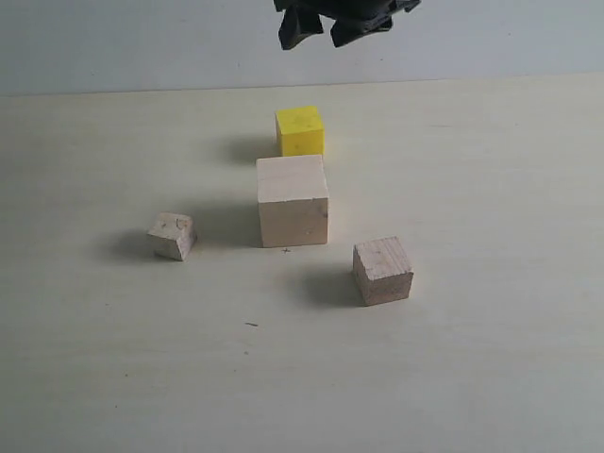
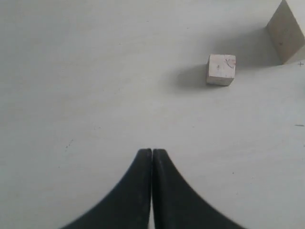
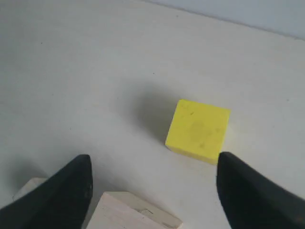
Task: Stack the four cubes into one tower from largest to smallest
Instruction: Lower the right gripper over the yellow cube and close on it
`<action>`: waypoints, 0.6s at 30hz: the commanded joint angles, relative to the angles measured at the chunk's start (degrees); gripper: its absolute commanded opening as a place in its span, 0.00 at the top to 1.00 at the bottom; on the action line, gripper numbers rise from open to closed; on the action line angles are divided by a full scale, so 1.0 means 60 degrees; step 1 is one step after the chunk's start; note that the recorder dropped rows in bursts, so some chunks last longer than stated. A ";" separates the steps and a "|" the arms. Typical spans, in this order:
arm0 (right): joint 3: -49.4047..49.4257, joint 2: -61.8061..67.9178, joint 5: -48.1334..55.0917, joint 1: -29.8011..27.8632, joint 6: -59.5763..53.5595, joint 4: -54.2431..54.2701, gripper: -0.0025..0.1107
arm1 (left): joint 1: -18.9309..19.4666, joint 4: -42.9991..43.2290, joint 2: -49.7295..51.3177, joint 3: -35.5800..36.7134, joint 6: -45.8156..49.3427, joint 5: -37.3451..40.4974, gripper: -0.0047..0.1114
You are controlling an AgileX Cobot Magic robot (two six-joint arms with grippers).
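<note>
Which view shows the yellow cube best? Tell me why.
The right wrist view: the yellow cube shows close and unobstructed. The exterior view shows it smaller, just behind the large pale wooden cube. The left wrist view does not show it.

left hand [image 2: 151, 155]: matte black fingers [image 2: 131, 195], smooth, curving in to thin tips. right hand [image 3: 155, 160]: same black, blunter rounded ends.

We see a pale, matte cream tabletop [image 1: 491, 377] spreading wide beneath the right pincer [image 1: 324, 38], meeting a plain blue-grey wall [image 1: 113, 42] behind it along a straight edge, under soft, even light that casts blurred shadows, with a tiny dark mark [image 1: 251, 324] on the surface well below it.
</note>
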 commanded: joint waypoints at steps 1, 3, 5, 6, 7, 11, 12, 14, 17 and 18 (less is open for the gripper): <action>-0.0121 0.0309 0.0135 -0.0047 -0.0278 0.0743 0.34 | 0.0027 0.0061 -0.0045 0.0826 -0.0066 -0.0382 0.94; -0.0121 0.0423 0.0003 0.0067 -0.0487 0.0904 0.34 | 0.0027 0.0061 -0.0045 0.1417 -0.0066 -0.0639 0.94; -0.0121 0.0624 -0.0313 0.0275 -0.0487 0.0781 0.34 | 0.0027 0.0061 -0.0045 0.1827 -0.0066 -0.0846 0.94; -0.0121 0.0749 -0.0434 0.0343 -0.0469 0.0606 0.34 | 0.0027 0.0061 -0.0045 0.1959 -0.0066 -0.0961 0.94; -0.0121 0.0851 -0.0475 0.0343 -0.0375 0.0462 0.34 | 0.0027 0.0061 -0.0045 0.2006 -0.0066 -0.1006 0.94; -0.0121 0.0985 -0.0518 0.0343 0.0884 -0.0633 0.34 | 0.0027 0.0061 -0.0045 0.2031 -0.0066 -0.1073 0.94; -0.0121 0.0985 -0.0584 0.0343 0.0863 -0.0630 0.34 | 0.0027 0.0061 -0.0045 0.2031 -0.0066 -0.1122 0.94; -0.0121 0.0985 -0.0753 0.0343 0.0840 -0.0645 0.33 | 0.0027 0.0061 -0.0045 0.2031 -0.0092 -0.1193 0.94; -0.0121 0.1002 -0.1182 0.0343 0.0840 -0.0645 0.27 | 0.0027 0.0061 -0.0045 0.2031 -0.0092 -0.1219 0.94; -0.0121 0.1026 -0.1350 0.0343 0.0840 -0.0645 0.26 | 0.0027 0.0061 -0.0045 0.2031 -0.0092 -0.1219 0.94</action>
